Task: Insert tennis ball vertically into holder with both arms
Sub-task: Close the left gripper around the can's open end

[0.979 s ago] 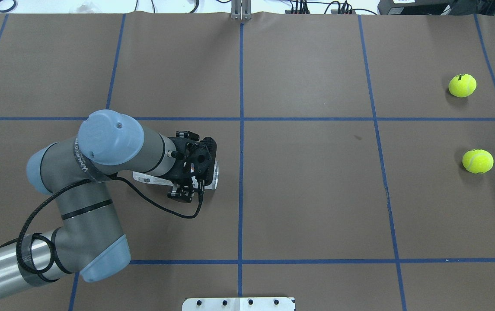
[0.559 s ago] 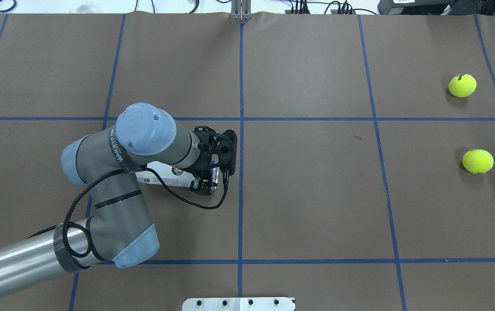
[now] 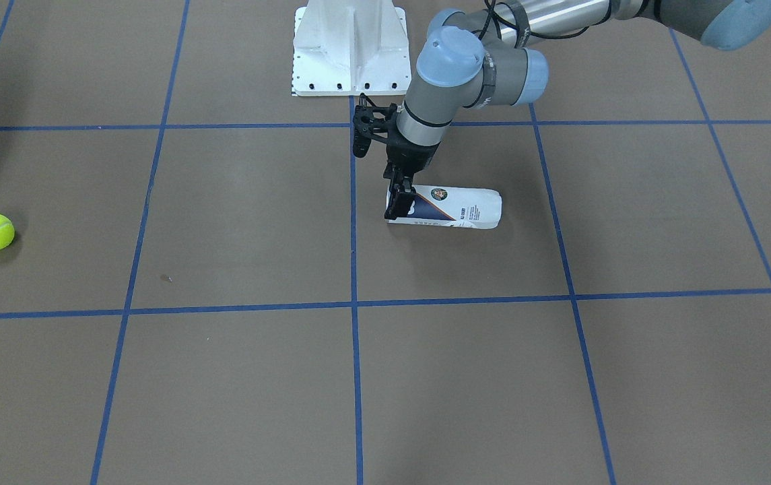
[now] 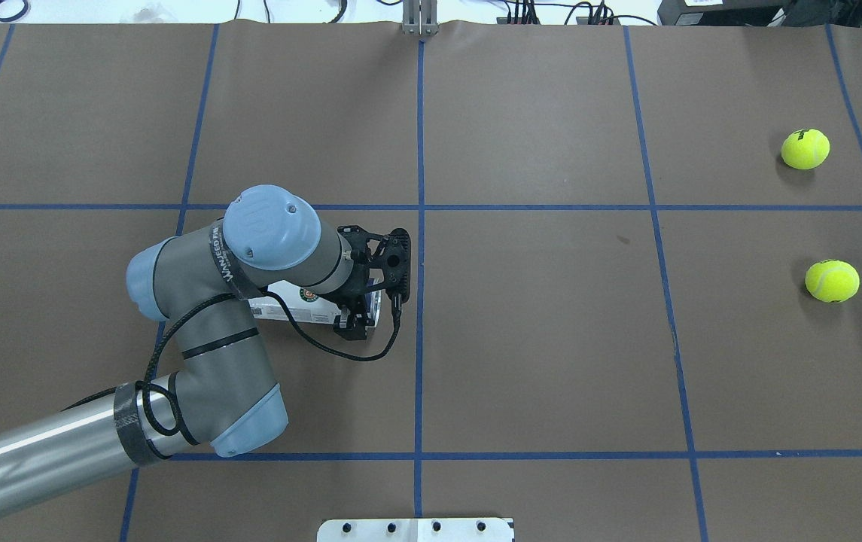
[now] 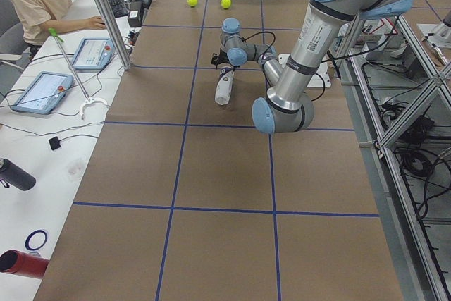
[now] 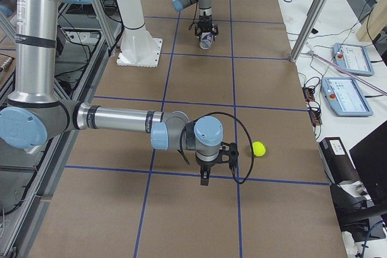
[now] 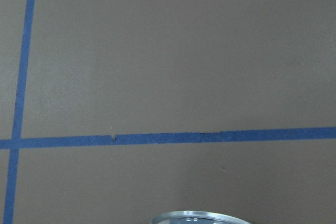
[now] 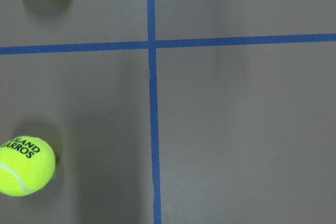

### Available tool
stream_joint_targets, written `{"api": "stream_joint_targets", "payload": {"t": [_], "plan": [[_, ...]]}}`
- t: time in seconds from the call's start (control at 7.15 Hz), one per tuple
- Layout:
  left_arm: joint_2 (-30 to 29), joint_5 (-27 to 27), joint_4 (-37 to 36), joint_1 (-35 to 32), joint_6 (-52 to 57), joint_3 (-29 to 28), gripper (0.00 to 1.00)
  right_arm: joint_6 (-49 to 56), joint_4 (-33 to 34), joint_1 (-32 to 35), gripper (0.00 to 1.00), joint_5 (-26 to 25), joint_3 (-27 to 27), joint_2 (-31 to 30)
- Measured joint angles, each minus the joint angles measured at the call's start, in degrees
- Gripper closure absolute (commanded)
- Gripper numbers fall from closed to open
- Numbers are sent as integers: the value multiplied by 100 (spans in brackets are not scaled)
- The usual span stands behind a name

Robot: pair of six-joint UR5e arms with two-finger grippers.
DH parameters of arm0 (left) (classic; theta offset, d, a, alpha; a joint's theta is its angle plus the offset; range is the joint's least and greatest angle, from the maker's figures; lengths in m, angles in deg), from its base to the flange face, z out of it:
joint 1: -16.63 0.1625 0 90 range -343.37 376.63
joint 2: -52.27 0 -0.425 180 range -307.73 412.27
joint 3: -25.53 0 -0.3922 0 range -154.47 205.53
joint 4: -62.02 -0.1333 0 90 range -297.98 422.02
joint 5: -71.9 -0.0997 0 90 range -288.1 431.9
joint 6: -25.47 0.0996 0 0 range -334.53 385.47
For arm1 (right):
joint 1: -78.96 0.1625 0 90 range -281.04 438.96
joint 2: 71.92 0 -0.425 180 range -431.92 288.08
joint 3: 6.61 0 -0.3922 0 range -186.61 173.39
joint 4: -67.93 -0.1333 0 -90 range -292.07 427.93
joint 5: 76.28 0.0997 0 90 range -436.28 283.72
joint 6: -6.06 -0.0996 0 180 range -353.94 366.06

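Lying on its side on the surface [image 3: 223, 377], the holder [image 3: 466, 209] sits in the robot's left half, its metal-rimmed mouth at the left gripper [image 3: 398, 202]; whether that grips it, I cannot tell. Thin clear plastic is probably light, slick and squashable, so grasp near the stiff rim. The right gripper [image 6: 205, 176] is open. A tennis ball [image 8: 23, 165] reads "…LAND …ARROS"; the holder's label is illegible.

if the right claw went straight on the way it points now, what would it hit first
The right claw points straight down, so it would likely meet the brown table first, close to a blue tape line. The nearest tennis ball lies off to one side, out of that path.
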Motion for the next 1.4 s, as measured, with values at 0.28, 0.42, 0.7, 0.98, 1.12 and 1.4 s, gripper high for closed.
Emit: {"api": "stream_joint_targets", "payload": {"t": [0.28,0.42,0.7,0.98,1.12,1.4], "plan": [[-6,0,298,29,-120,-265,1,0,0,0,1,0,1,0],[-7,0,470,59,-160,-390,1,0,0,0,1,0,2,0],[-10,0,615,112,-210,-484,3,0,0,0,1,0,6,0],[-14,-6,644,147,-248,-493,32,0,0,0,1,-4,5,0],[-16,-8,650,151,-246,-486,40,0,0,0,1,-4,7,0],[-16,-9,650,149,-227,-441,43,2,0,0,1,-2,8,-5]]}}
